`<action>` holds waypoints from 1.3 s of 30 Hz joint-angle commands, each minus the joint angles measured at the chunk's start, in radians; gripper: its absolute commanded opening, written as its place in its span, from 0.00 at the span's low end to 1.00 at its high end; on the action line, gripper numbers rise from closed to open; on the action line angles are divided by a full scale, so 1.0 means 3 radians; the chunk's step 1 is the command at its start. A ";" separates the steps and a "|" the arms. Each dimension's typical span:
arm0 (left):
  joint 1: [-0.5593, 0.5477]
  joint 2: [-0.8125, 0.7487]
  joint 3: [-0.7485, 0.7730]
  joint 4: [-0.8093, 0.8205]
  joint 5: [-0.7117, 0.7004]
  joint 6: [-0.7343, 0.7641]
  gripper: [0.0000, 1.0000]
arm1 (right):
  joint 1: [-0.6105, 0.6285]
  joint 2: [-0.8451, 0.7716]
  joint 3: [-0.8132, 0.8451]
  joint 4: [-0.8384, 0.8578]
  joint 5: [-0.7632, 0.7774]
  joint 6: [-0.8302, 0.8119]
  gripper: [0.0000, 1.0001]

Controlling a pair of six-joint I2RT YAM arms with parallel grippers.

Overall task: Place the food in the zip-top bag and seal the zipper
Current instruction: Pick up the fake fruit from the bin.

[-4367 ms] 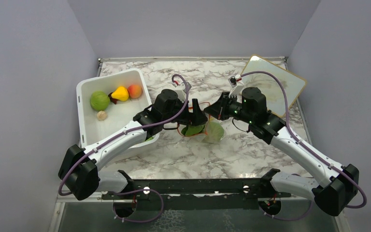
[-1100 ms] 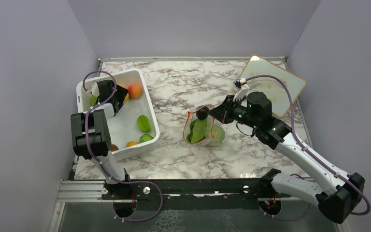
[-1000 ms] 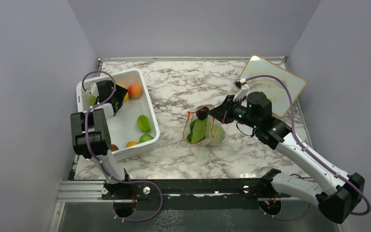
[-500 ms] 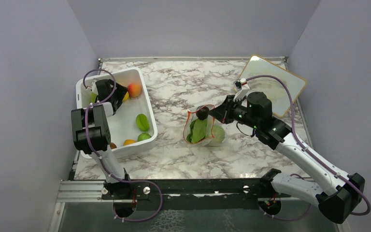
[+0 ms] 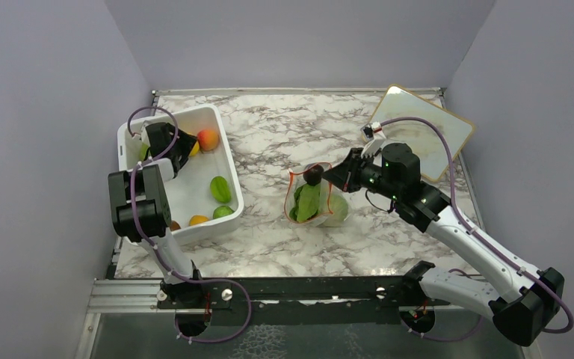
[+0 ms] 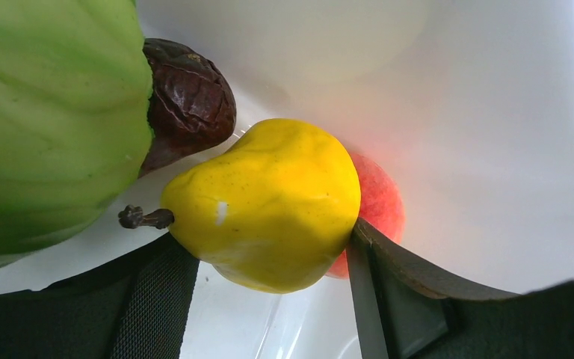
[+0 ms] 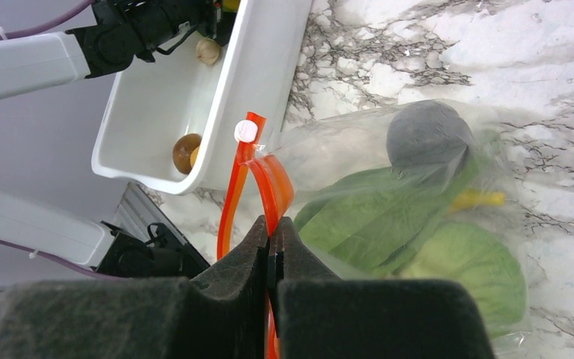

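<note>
"Where is the yellow toy pear (image 6: pixel 269 202)?"

"At the far end of the white plastic tub (image 5: pixel 233 187). It sits right between the two black fingers (image 6: pixel 396 277) of the left gripper (image 6: pixel 265 247), one finger on each side."

"Is that gripper squeezing it?"

"The fingers are spread wide and lie right up against the pear. I cannot tell if they squeeze it or only touch it."

"What is next to the pear?"

"A pinkish-orange toy peach (image 6: pixel 381 206) touches it, behind one finger. A dark brown wrinkly toy fruit (image 6: pixel 190 101) is just beside the stalk end. A big round green toy (image 6: pixel 45 120) is beside that."

"And the bag?"

"The clear crinkly plastic bag (image 7: pixel 344 146) is on the white marble table (image 5: pixel 284 239), to the right of the tub and apart from it. Inside are a green leafy toy (image 7: pixel 374 217), a dark round toy (image 7: pixel 427 134) and a pale green cabbage-like toy (image 7: pixel 467 280)."

"Who holds it?"

"The right gripper (image 7: pixel 273 239). Its fingers are pressed together, pinching the red-orange zipper strip (image 7: pixel 276 191) at the bag's mouth. The mouth gapes open."
</note>
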 commanded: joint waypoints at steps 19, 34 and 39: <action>0.0023 -0.1340 -0.0515 -0.0742 0.0392 0.0571 0.58 | 0.0004 -0.0041 -0.0127 0.0237 -0.0077 0.0057 0.01; -0.0264 -0.2305 -0.0369 -0.2019 0.0926 0.1189 0.56 | 0.0005 -0.0008 -0.0136 0.0126 0.0165 0.0007 0.01; -0.0489 -0.2657 -0.0201 -0.2199 0.1139 0.1168 0.55 | 0.0005 0.0055 -0.0071 0.0025 0.0232 0.0000 0.01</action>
